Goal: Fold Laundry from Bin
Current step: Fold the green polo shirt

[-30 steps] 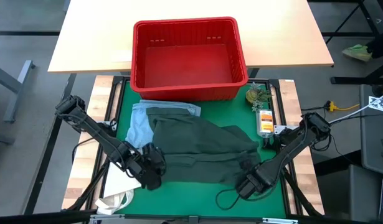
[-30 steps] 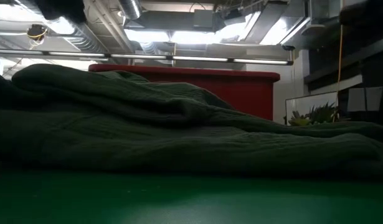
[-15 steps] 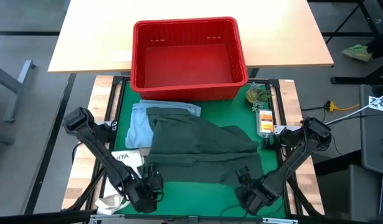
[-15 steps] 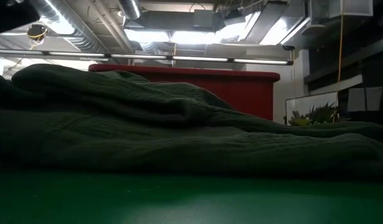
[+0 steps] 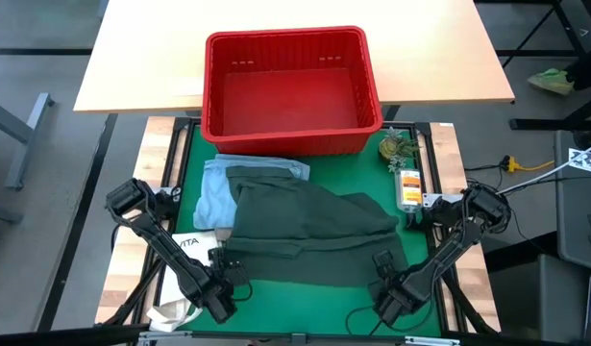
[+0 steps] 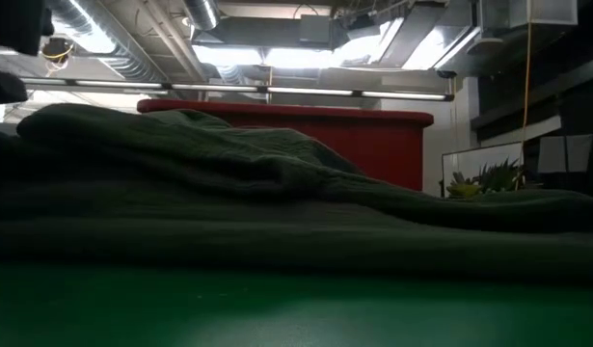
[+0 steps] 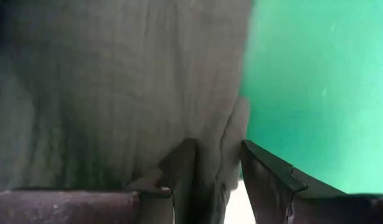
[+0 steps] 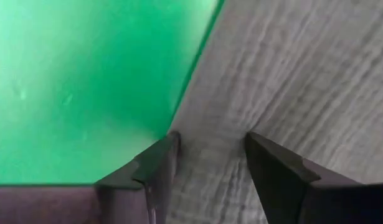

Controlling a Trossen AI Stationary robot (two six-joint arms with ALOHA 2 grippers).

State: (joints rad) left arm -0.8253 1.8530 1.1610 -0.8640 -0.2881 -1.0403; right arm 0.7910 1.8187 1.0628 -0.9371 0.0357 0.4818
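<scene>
Both grippers, left [image 5: 221, 279] & right [image 5: 381, 280], pulled back toward the table's near edge; each pinches 1 corner of the dark green piece [image 5: 309, 235], so its hem looks straighter.

Two dark, slender jointed arms with blocky black wrists, the left gripper [image 5: 221, 272] and right gripper [image 5: 381, 272] bearing dark wedge-shaped fingers [image 8: 275, 171].

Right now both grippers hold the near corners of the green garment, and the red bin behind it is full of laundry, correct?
Not quite. The high view shows the bin empty. The rest stands: the left gripper and right gripper each pinch a near corner of the green garment.
</scene>
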